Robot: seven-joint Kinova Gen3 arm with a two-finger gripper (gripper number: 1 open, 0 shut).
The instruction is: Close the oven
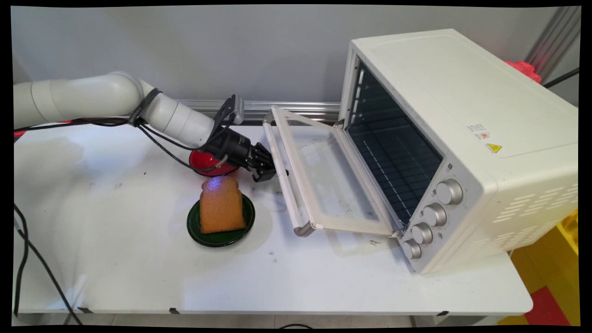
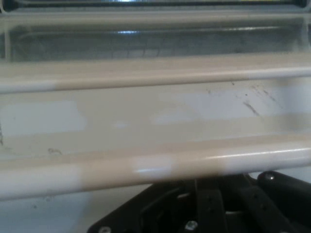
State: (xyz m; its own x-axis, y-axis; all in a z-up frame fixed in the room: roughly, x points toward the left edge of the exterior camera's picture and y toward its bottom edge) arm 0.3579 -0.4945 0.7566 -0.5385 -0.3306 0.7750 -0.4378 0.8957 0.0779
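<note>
The white table (image 1: pixel 138 277) carries everything here, and the biggest thing on it is a white toaster oven (image 1: pixel 462 115) standing on the right side, turned at an angle so its open mouth faces left and toward the near edge. Inside, a dark wire rack (image 1: pixel 397 166) shows, and four silver knobs (image 1: pixel 434 215) run down the front panel at the oven's near corner. The oven's glass door (image 1: pixel 323 180) is swung down, lying nearly flat just above the tabletop, with its pale bar handle (image 1: pixel 283 175) along the outer, left edge. In the hand view that handle (image 2: pixel 155 167) stretches across the whole width, very close in front of the black linkage, with the door's glass beyond it. The black gripper (image 1: pixel 266 172) reaches in from the left on the white arm and sits right at the handle, about at its middle; whether its fingers are spread or closed I cannot tell, nor whether they actually touch the bar. Behind the wrist, partly hidden, stands a red bowl (image 1: pixel 208 163). Nearer the front, just left of the door, a dark green plate (image 1: pixel 221 231) holds a slice of toast (image 1: pixel 221 208), lying flat and covering most of the plate
</note>
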